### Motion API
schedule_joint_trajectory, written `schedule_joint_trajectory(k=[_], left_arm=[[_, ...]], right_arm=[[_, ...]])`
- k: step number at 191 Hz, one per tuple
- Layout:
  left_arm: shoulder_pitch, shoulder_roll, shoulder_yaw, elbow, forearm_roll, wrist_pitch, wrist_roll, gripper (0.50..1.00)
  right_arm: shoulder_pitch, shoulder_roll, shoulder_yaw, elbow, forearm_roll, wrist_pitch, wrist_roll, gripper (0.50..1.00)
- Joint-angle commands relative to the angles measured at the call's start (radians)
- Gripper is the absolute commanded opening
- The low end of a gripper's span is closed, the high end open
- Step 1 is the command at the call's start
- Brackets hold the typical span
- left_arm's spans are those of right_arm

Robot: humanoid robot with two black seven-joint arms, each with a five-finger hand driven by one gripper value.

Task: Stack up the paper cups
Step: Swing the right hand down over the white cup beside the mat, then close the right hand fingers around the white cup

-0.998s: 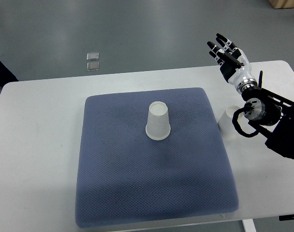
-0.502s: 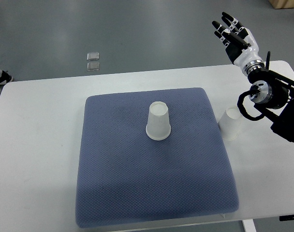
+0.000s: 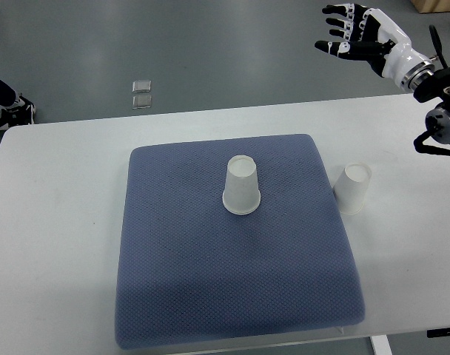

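A white paper cup stands upside down near the middle of the blue-grey mat. A second white paper cup stands upside down on the white table, just off the mat's right edge. My right hand is raised at the top right, beyond the table's far edge, with fingers spread and holding nothing. It is well above and behind the second cup. The left arm does not show.
Two small clear squares lie on the grey floor beyond the table. A person's shoe shows at the left edge, by the table's far left corner.
My right hand has lifted up and away to the right. A shoe has come into view at the left.
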Motion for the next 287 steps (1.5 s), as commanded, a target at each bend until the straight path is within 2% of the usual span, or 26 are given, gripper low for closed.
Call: schedule_joint_trajectory(k=[1,25,42,97,123,181,287], left_arm=[[0.0,0.0,0.0,0.0,0.0,0.0,0.001,1.0],[0.0,0.0,-0.002,0.0,0.0,0.0,0.0,1.0],[0.0,0.0,0.0,0.0,0.0,0.0,0.001,1.0],[0.0,0.0,0.0,0.0,0.0,-0.002,0.0,1.0],[0.0,0.0,0.0,0.0,0.0,0.0,0.001,1.0],[0.0,0.0,-0.002,0.0,0.0,0.0,0.0,1.0],[0.0,0.0,0.0,0.0,0.0,0.0,0.001,1.0]], right_arm=[[0.027,-0.102,-0.093,0.047,-0.123,0.069,0.0,0.911],[0.063,-0.204,-0.184,0.098,-0.319,0.143,0.004,0.911],[0.076,-0.266,-0.202,0.139,-0.55,0.183,0.01,0.911],[0.096,-0.3,-0.217,0.242,-0.976,0.223,0.017,0.909],[0.098,-0.281,-0.285,0.296,-1.045,0.204,0.015,0.909],[0.089,-0.217,-0.34,0.303,-1.095,0.132,0.015,0.905],[0.061,-0.149,-0.438,0.207,-1.151,-0.018,0.012,0.905]])
